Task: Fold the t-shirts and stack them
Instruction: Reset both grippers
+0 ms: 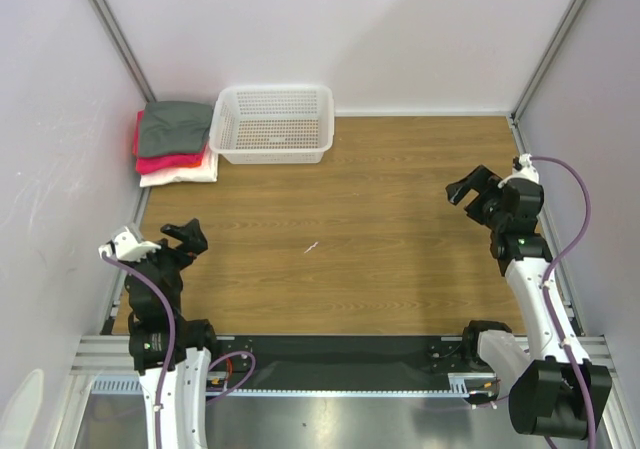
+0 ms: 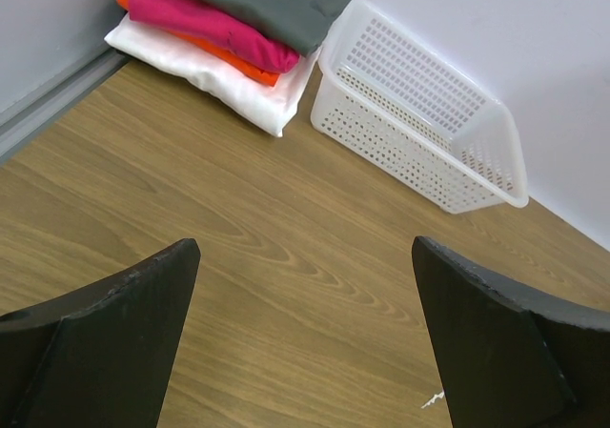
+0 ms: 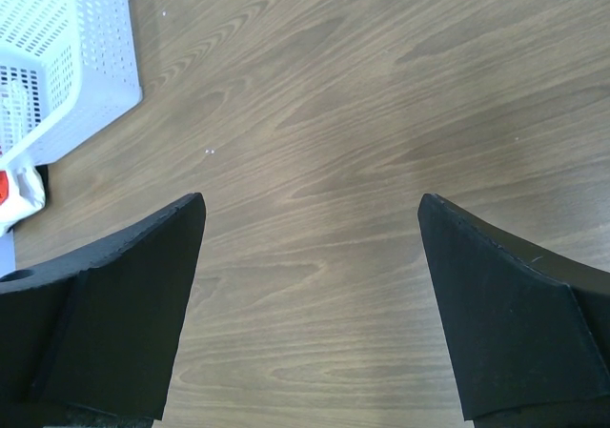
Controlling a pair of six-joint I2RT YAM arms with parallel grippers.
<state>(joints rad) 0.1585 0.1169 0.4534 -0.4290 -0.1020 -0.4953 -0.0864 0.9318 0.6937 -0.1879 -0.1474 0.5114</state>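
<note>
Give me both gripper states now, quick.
Left gripper: open, jaws wide apart, holding nothing.
Right gripper: open, jaws wide apart, holding nothing.

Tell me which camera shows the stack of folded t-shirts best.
Left wrist: the stack of t-shirts is close, its grey, pink, orange and white layers distinct. Top external shows it small in the far left corner; right wrist catches only a sliver.
</note>
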